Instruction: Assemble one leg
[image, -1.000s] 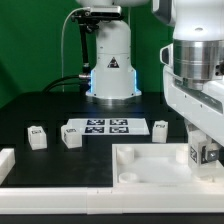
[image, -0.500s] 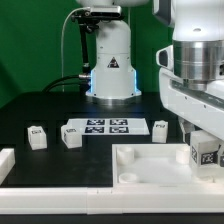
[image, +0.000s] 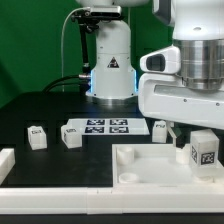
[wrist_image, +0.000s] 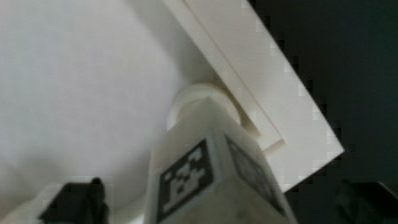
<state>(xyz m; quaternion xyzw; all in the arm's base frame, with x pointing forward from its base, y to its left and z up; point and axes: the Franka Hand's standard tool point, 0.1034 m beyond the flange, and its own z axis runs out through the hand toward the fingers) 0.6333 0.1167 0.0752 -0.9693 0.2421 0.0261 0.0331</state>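
A leg (image: 203, 151) with a black-and-white tag on its face is seen standing upright at the corner of the tabletop (image: 135, 168) on the exterior view's right, where it appears to be seated in or over a corner hole, though the joint itself is not clearly shown. In the wrist view the same leg (wrist_image: 210, 150) is seen from above, its rounded far end meeting the white surface of the tabletop (wrist_image: 89, 80) close to its raised rim. The gripper (image: 190, 133) is held just above and around the leg, and its jaws are spread wide; in the wrist view one dark fingertip (wrist_image: 75, 198) is seen well clear of the leg's side, so nothing is gripped. Three further legs are set on the dark table: one (image: 37, 137) toward the exterior view's left, one (image: 70, 137) just beside the marker board (image: 107, 127), and one (image: 160, 129) between that board and the gripper. A white block (image: 6, 163) is seen at the exterior view's left edge. The arm's base (image: 112, 60) is seen behind the marker board.
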